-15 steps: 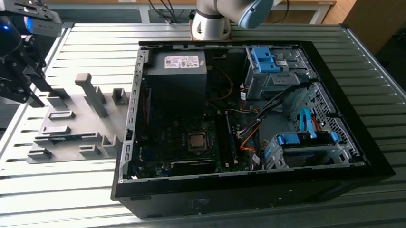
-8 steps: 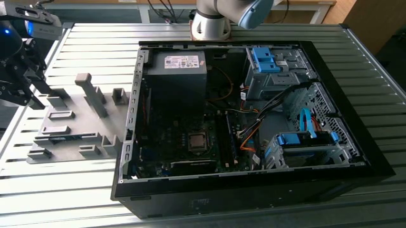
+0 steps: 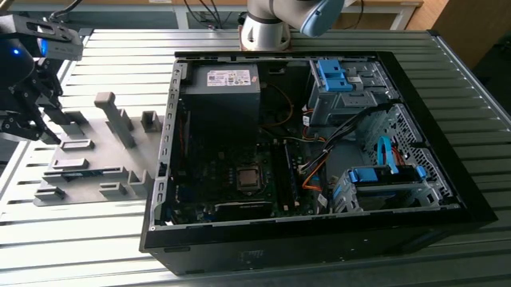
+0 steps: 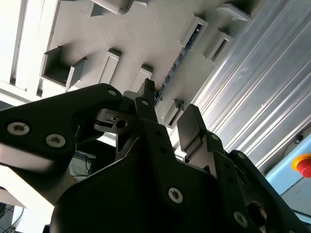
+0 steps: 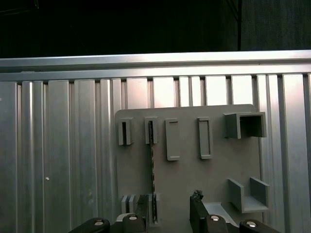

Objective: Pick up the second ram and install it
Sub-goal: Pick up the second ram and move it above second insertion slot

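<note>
The second ram (image 5: 152, 167) is a thin blue-green stick standing on edge in slots of a grey holder plate (image 5: 187, 184). It also shows in the second wrist view, second ram (image 4: 176, 60), and as a bluish strip, second ram (image 3: 82, 174), in the exterior view. My gripper (image 5: 170, 209) hangs over the plate at the exterior view's left, gripper (image 3: 36, 128), open with nothing between its fingers. In the second wrist view the gripper (image 4: 169, 101) is above the stick's near end. One dark fingertip (image 4: 148, 90) lines up with the stick's end, apart from it.
An open computer case (image 3: 164, 179) lies in the middle of the ribbed metal table (image 3: 96, 239). Inside are the motherboard with its processor socket (image 3: 249, 178), memory slots (image 3: 284, 173), cables and blue drive cages (image 3: 334, 75). The plate carries several raised blocks (image 3: 116, 119). The arm's base (image 3: 267, 27) stands behind the case.
</note>
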{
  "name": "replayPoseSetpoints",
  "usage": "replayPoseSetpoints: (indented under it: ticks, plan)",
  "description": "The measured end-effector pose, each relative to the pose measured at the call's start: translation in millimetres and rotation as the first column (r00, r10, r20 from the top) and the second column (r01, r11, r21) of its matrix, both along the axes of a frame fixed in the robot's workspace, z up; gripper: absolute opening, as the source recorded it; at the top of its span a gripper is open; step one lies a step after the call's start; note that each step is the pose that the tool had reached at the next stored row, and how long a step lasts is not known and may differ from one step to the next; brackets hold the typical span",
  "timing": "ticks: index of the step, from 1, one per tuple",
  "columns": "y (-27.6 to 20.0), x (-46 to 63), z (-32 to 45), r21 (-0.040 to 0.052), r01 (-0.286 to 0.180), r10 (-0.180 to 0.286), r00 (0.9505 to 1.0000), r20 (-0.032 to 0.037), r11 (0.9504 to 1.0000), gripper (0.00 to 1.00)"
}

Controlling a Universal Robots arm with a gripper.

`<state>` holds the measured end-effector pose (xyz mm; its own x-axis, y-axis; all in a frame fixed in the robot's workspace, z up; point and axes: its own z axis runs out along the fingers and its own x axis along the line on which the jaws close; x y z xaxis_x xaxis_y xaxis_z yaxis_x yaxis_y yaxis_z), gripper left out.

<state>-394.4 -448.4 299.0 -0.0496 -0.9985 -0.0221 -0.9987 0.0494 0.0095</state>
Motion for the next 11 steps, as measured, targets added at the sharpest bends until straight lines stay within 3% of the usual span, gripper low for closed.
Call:
replayPoseSetpoints:
  ticks: [11]
  plan:
    - [-0.4,0.0,-3.2,-0.0001,0.000,0.000,1.0000,0.0000,1.0000,0.46]
